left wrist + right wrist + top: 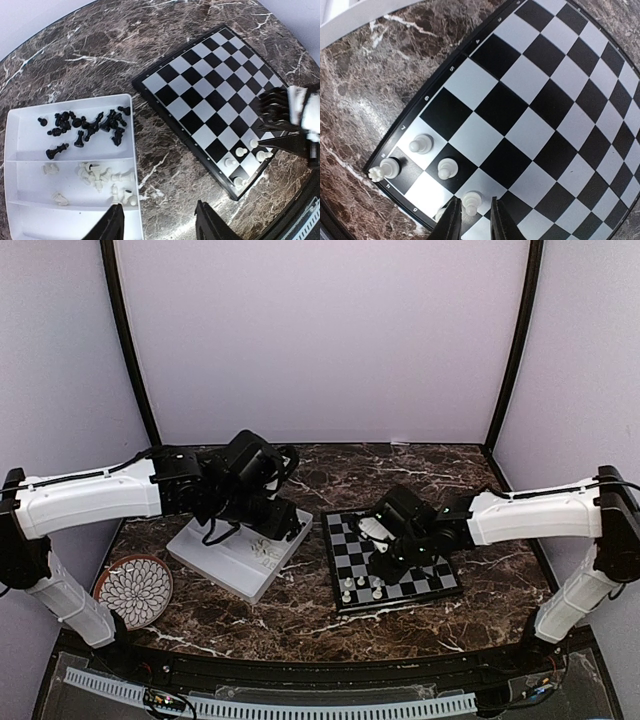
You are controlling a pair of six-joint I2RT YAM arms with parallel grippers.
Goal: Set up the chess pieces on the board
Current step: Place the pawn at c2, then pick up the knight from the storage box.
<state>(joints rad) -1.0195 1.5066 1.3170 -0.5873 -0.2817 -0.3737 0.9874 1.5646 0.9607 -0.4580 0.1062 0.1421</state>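
Where the dark, white-veined marble table (300, 625) runs nearest the arm bases, a round patterned plate (135, 590) sits at the left, apart from everything else. Just beyond, right of centre, lies the board (340, 540). It is flat, with black and pale grey checks and a thin dark border numbered along one edge, and it is turned a little askew.

Only a handful of the chess pieces (446, 168) stand on it, all white and tiny, clustered by its near corner. One with a notched crown (387, 167) has the corner square, with pawns on the squares beside it. The right gripper (473, 201) is down over that cluster, its fingers close together on either side of a white pawn (471, 206). Whether they actually pinch it I cannot tell. From above, the right arm covers the board's middle squares.

Left of the board, near it but not touching, is a white divided tray (25, 180). Black pieces (85, 127) lie jumbled in one compartment, and white pieces (100, 175), mostly toppled, lie in the next. The left gripper (159, 206) hangs above the tray's board-side edge, fingers partly open and holding nothing. The left arm hides part of the tray in the top view.
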